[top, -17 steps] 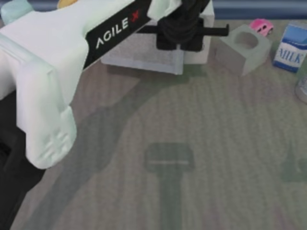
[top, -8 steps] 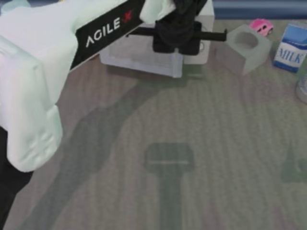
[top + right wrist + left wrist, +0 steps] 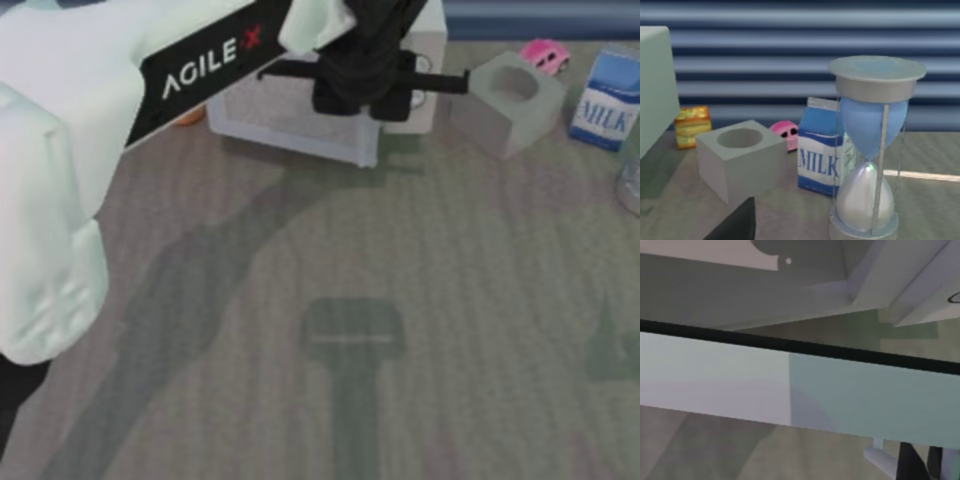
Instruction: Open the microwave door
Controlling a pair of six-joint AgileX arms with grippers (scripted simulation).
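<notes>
The white microwave (image 3: 428, 45) stands at the table's far edge, in the middle. The microwave door (image 3: 280, 112), with its grey mesh window, stands slightly out from the body at its right edge. My left gripper (image 3: 363, 98) hangs over that free edge, black against the white. In the left wrist view the pale door panel (image 3: 740, 375) spans the picture. There the dark fingers (image 3: 908, 466) sit close together at the small pale door handle (image 3: 879, 459). My right gripper (image 3: 735, 226) shows only as a dark tip low in the right wrist view, near the table's right side.
A grey cube with a round hole (image 3: 510, 95) stands right of the microwave. Behind it lies a pink toy car (image 3: 545, 52), then a milk carton (image 3: 605, 100). An hourglass (image 3: 870, 150) stands at the right edge. A yellow-orange box (image 3: 691, 125) sits far back.
My left arm has swung to the left and its gripper has shifted slightly left. The door's free edge has come a little farther out from the microwave.
</notes>
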